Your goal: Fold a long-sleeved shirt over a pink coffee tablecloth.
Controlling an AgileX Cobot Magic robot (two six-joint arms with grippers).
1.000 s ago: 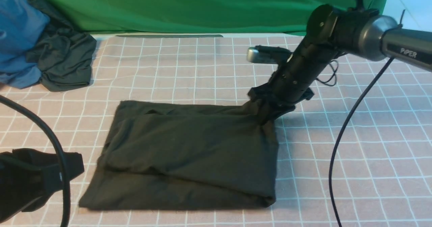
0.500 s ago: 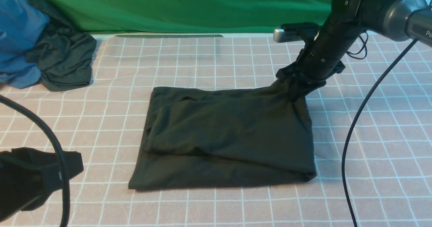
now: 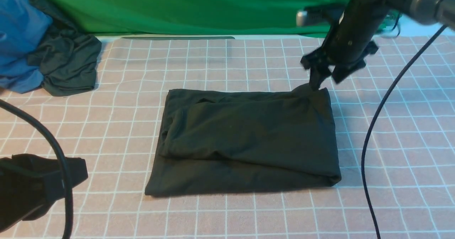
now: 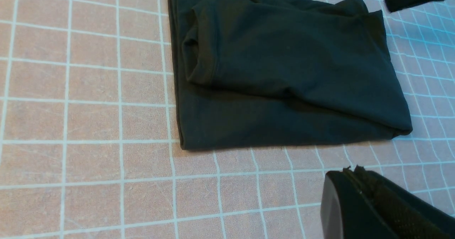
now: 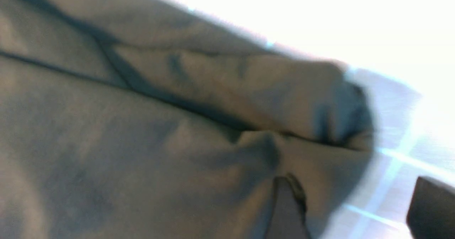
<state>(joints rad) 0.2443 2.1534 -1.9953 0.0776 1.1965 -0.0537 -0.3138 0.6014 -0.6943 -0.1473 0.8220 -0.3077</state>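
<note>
Above the shirt's far right corner, the right tool [image 3: 325, 80] hangs with its jaws parted and nothing between them; one finger tip sits just at the raised corner of cloth, the other clear of it. Low at the near left, the left tool [image 3: 71, 171] is closed on nothing, well apart from the garment. Between them the long-sleeved shirt [image 3: 245, 139] lies as a folded, roughly rectangular bundle on the pink coffee tablecloth [image 3: 227, 61] covering the desk. Folding looks essentially complete, this being the release. Next, I judge, the right tool should lift straight away without snagging that peaked corner.
</note>
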